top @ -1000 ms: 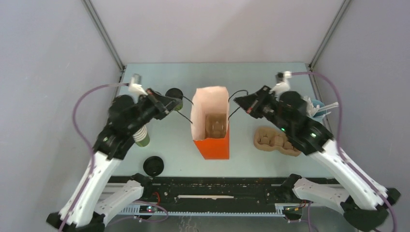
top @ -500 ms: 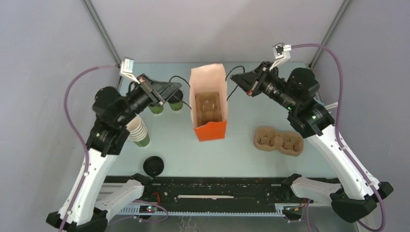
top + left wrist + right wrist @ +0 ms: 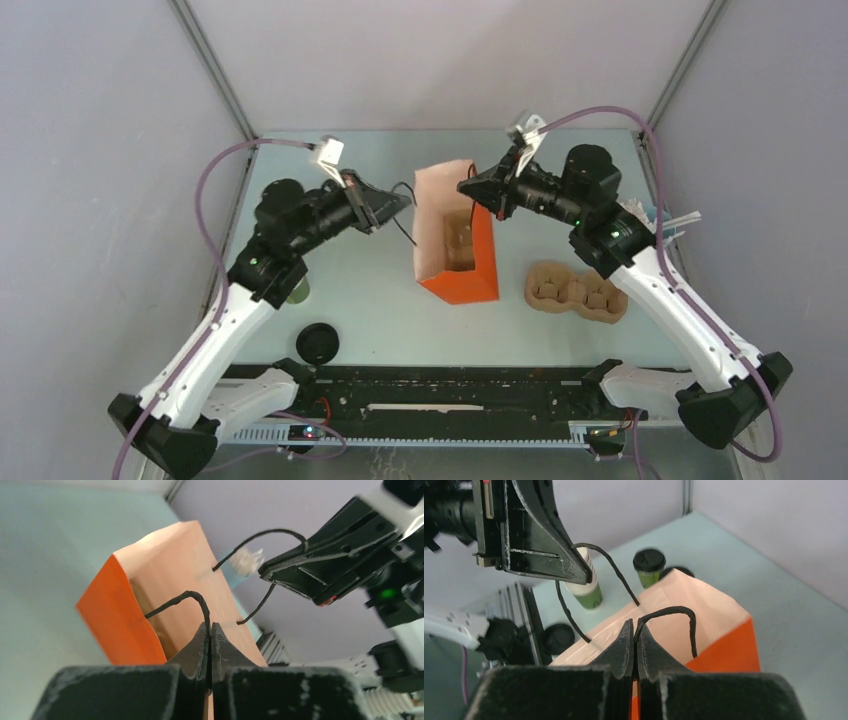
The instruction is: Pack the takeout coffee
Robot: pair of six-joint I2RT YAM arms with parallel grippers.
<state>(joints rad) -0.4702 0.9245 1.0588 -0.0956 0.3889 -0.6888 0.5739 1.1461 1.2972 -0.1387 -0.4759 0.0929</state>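
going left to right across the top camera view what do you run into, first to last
loose black lid → left gripper → orange bag → brown cup carrier

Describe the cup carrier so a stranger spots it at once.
Find the orange bag at the centre of the table. Just right of it lies a brown pulp tray. It is brown and lumpy, with cup hollows.
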